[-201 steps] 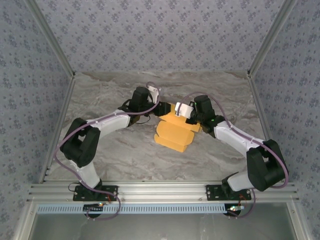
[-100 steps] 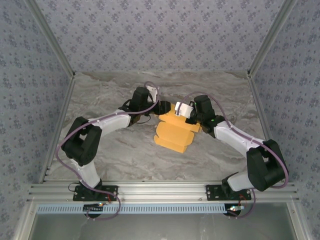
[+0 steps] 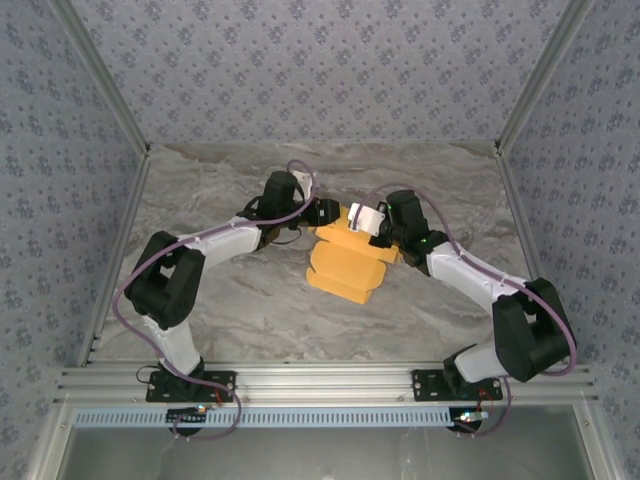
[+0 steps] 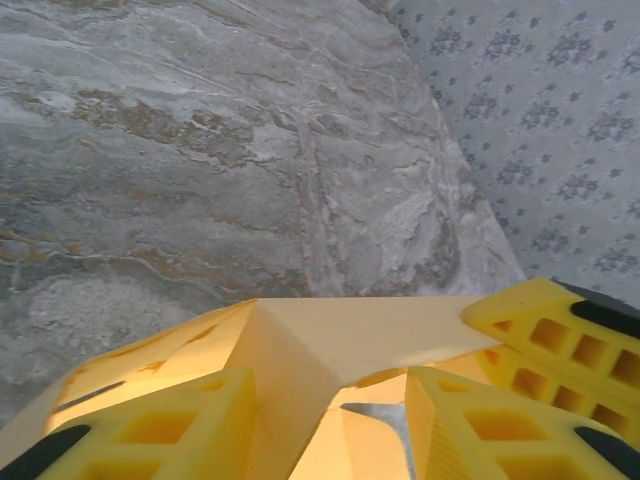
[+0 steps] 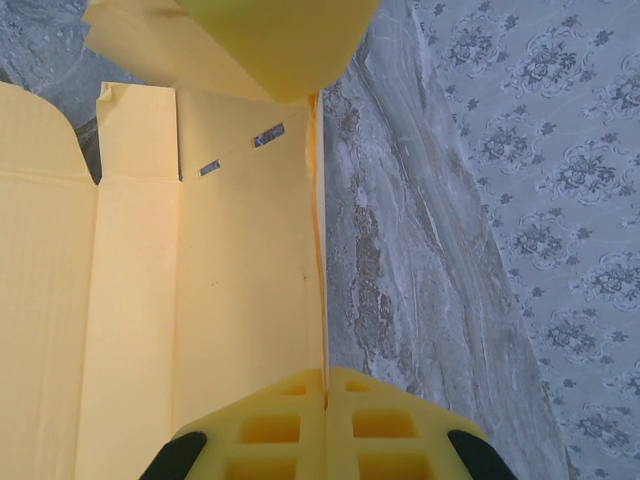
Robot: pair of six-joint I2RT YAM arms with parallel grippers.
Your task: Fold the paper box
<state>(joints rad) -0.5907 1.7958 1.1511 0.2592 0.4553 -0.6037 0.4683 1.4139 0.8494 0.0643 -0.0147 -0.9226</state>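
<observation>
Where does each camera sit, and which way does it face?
Top external: overhead behind both arms, looking down at the marbled table; left gripper and right gripper meet at the yellow-orange cardboard paper box.
Left wrist: looks forward past its parted yellow fingers straddling a box fold.
Right wrist: looks along its shut fingers pinching the box edge.
All share the box.

Left arm [image 3: 213, 243] and right arm [image 3: 465, 272]: white shells, chunky black joints, purple cables [image 3: 122, 290] looping off them, yellow grid-cut gripper fingers [image 4: 170, 430].

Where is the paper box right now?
In the top view, the paper box lies centrally on the table, its far edge between the left gripper and right gripper.
</observation>
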